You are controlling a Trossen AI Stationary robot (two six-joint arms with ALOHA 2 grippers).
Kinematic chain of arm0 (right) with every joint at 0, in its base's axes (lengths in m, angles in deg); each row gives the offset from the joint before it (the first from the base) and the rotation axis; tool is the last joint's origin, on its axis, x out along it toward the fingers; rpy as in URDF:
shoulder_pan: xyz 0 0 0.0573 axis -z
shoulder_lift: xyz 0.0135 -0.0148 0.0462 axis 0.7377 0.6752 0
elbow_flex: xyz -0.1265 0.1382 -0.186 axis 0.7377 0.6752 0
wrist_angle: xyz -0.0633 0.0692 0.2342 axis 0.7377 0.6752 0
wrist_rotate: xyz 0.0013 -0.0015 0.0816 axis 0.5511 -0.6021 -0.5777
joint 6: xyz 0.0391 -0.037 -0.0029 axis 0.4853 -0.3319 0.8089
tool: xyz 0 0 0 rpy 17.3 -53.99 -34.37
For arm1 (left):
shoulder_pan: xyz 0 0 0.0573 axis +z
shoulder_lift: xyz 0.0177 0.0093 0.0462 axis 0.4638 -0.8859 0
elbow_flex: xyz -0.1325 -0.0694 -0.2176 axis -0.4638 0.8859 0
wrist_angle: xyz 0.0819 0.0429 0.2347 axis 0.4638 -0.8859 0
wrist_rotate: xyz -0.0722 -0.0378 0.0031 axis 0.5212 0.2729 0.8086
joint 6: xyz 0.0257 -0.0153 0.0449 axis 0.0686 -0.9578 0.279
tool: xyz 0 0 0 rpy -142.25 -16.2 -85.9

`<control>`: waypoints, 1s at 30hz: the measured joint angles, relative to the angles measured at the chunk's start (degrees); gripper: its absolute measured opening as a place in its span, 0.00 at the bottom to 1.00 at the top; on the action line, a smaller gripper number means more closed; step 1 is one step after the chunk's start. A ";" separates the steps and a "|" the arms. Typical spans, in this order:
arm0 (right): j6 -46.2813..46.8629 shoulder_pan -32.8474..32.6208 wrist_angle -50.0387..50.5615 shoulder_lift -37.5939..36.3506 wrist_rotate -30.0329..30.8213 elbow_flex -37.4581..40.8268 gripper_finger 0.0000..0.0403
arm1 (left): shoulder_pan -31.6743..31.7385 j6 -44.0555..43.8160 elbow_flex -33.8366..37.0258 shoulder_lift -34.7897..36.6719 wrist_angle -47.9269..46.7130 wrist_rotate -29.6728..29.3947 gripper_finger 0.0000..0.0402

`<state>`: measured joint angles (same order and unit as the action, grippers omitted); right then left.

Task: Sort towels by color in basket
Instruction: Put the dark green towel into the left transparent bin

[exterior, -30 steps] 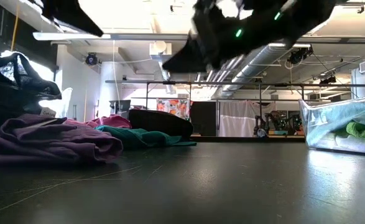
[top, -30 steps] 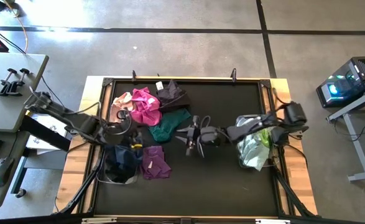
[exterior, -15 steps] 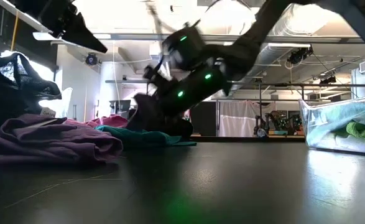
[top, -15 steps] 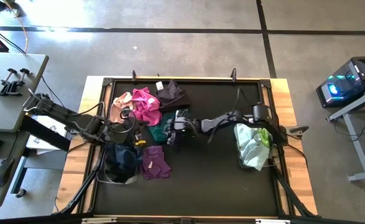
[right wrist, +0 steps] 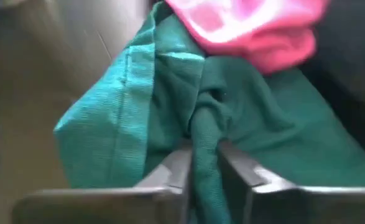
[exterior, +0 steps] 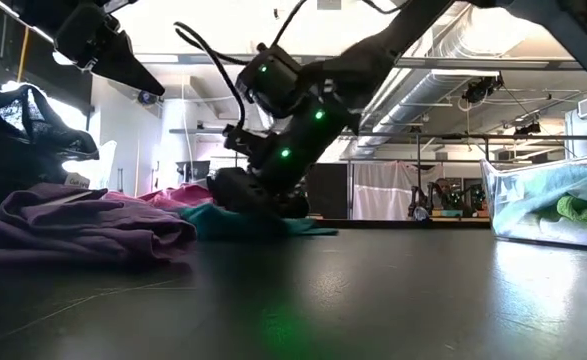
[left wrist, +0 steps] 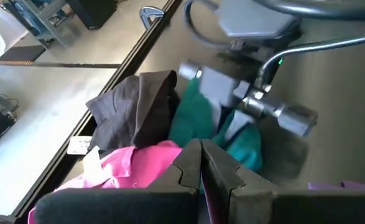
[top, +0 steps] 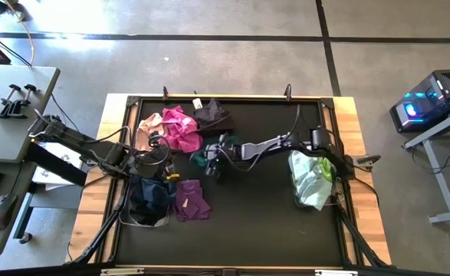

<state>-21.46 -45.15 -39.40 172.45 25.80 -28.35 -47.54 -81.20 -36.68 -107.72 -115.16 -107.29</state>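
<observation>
Teal towel (top: 200, 159) sits mid-table, bunched, w/ right gripper (top: 211, 163) down on it; in right wrist view its fingers (right wrist: 176, 167) pinch a fold of the teal cloth between them. Magenta towel (top: 180, 127) lies just beside and partly over the teal one's far edge, pale pink towel (top: 149, 126) touching it on the left, dark brown-black towel (top: 212, 116) right behind, near table's back rail. So the teal piece is hemmed in on two sides by other cloths; right arm reaches across the black table (top: 270, 222) from the right to get at it.

Left gripper (top: 160, 147) hovers just left of the pile, above the table; fingers look closed together, empty, in left wrist view. Below it a dark basket (top: 149, 201) holding navy/black cloths, purple towel (top: 191, 198) on table just beside it. Clear bin (top: 313, 180) at right edge holds white, mint & lime towels, well apart from the pile.
</observation>
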 joint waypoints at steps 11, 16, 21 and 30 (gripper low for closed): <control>9.47 -14.02 28.26 -18.72 24.73 0.36 0.09 | -0.15 -3.07 0.93 0.00 -4.03 0.02 0.00; 28.89 -25.10 49.37 -27.12 45.29 0.32 0.05 | -0.46 -3.08 2.54 0.00 -3.78 0.04 0.00; 64.25 -32.34 76.25 -33.40 41.91 0.32 0.05 | -0.46 -1.64 4.42 0.00 -3.46 0.01 0.00; 85.22 -35.61 86.47 -39.64 22.18 6.83 0.06 | -0.46 -1.04 5.05 0.03 -2.67 0.02 0.00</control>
<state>63.75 -80.77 47.07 132.81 47.98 -21.53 -47.99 -82.23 -31.64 -107.69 -117.83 -107.27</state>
